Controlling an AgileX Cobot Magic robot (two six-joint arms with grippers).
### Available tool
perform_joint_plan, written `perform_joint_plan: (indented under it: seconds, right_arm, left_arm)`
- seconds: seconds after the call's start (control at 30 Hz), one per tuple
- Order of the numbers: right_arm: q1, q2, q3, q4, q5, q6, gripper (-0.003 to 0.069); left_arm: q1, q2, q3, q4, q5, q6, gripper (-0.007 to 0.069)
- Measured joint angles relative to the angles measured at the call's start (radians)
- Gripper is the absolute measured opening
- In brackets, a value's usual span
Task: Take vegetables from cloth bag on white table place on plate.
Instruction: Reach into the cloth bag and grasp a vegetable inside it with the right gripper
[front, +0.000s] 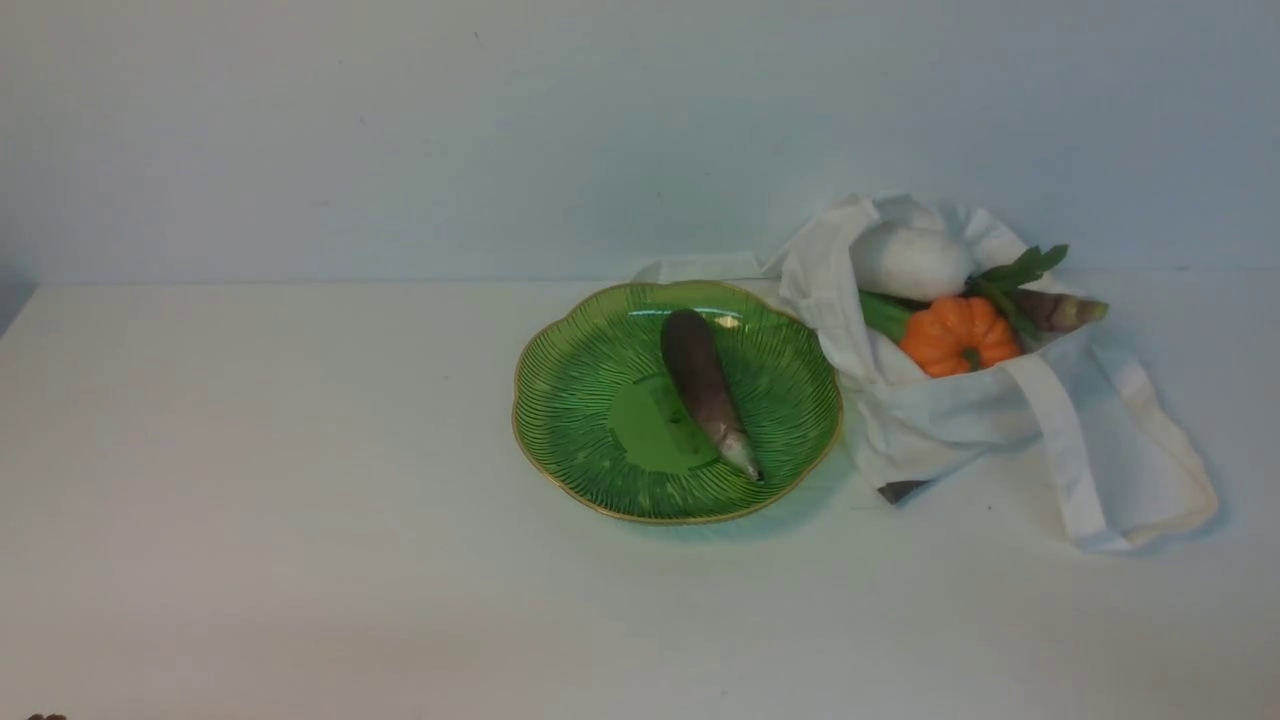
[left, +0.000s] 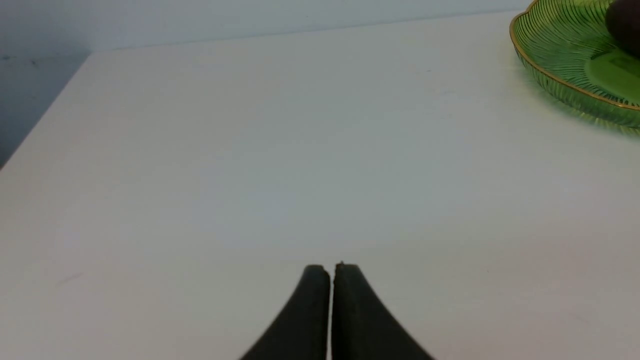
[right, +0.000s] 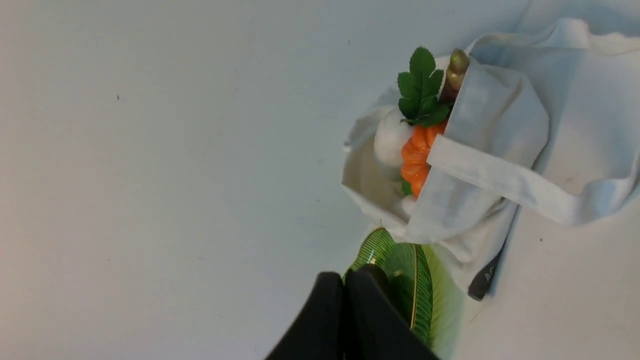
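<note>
Green against white: found the plate (front: 590, 440) about midway along the white table (front: 250, 500), nearer its far edge, with one dark purple eggplant (front: 703, 385) lying slantwise across it. Found the cloth bag (front: 950, 420) slumped just beside the plate toward the table's right edge, mouth open, holding a white radish (front: 910, 262) with green leaves, an orange pumpkin (front: 958, 335), a green stalk (front: 883, 313) and a second eggplant (front: 1060, 310), one strap (front: 1075, 470) trailing toward the near edge. Noted both sets of fingers pressed together on nothing, the left gripper (left: 331, 269) low over bare tabletop toward the left edge, the right gripper (right: 344, 278) away from the plate and the bag.
</note>
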Motion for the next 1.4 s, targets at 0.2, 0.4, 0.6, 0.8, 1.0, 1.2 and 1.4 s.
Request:
perform_joint_plan:
  seconds: [0.2, 0.4, 0.6, 0.8, 1.0, 1.2, 1.4]
  right_arm:
    - [0.000, 0.008, -0.256, -0.062, 0.085, -0.299, -0.0015]
    - [0.000, 0.208, -0.512, -0.199, 0.269, -0.400, -0.0015]
    - [0.000, 0.497, -0.686, -0.464, 0.525, -0.385, -0.0015]
    - [0.000, 0.905, -0.869, -0.546, 0.598, -0.345, -0.0015]
    - [0.000, 1.206, -0.982, -0.521, 0.532, -0.450, 0.0015]
    - [0.000, 1.516, -1.221, -0.451, 0.518, -0.558, 0.0154]
    - [0.004, 1.799, -1.436, -0.434, 0.578, -0.638, 0.0391]
  left_arm:
    - [0.000, 0.000, 0.000, 0.000, 0.000, 0.000, -0.0005]
    - [0.000, 0.000, 0.000, 0.000, 0.000, 0.000, -0.0005]
    - [0.000, 0.000, 0.000, 0.000, 0.000, 0.000, -0.0005]
    - [0.000, 0.000, 0.000, 0.000, 0.000, 0.000, -0.0005]
    - [0.000, 0.000, 0.000, 0.000, 0.000, 0.000, -0.0005]
    - [0.000, 0.000, 0.000, 0.000, 0.000, 0.000, -0.0005]
    - [0.000, 0.000, 0.000, 0.000, 0.000, 0.000, -0.0005]
